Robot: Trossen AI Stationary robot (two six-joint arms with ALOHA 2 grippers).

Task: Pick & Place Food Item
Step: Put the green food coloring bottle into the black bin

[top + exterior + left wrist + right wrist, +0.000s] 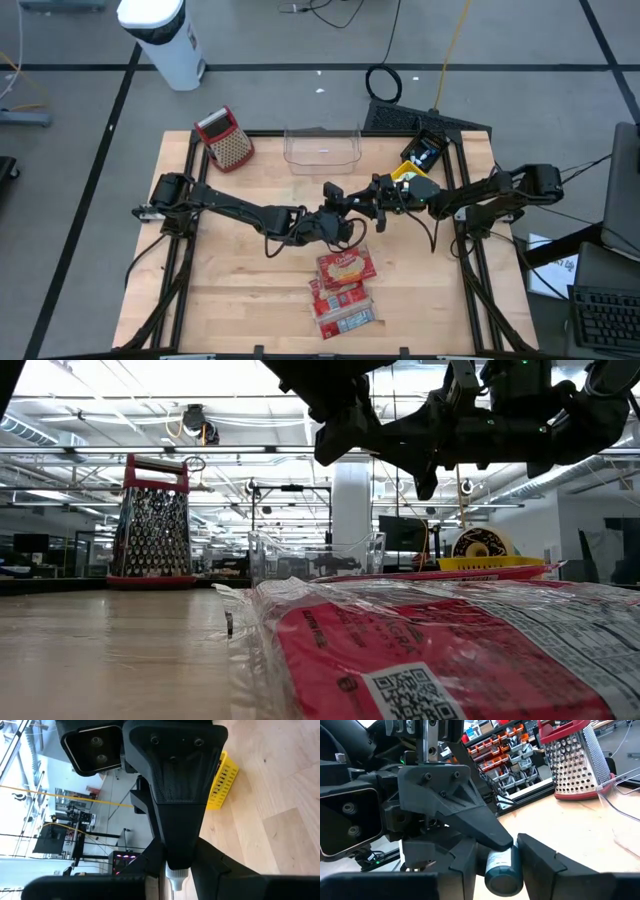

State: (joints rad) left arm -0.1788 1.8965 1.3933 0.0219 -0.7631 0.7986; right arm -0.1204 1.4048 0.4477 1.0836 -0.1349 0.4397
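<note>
— Well, which containers are seen, and what is held in them?

— A clear tub is set at the back edge of the bench; it is empty. A yellow basket is placed to its right, and its contents cannot be made out.

— And where is the food item found?

— A small bottle is held in the air over the middle of the bench, in neither container. The left gripper is clamped on one end of it. The right gripper is met head-on, and its fingers are closing on both sides of the teal end.

— What else is laid about?

— Red snack packets are stacked just in front of the grippers. A metal grater is stood at the back left corner, well apart from the tub. Between the bottle and the tub, bare wood is seen.
</note>
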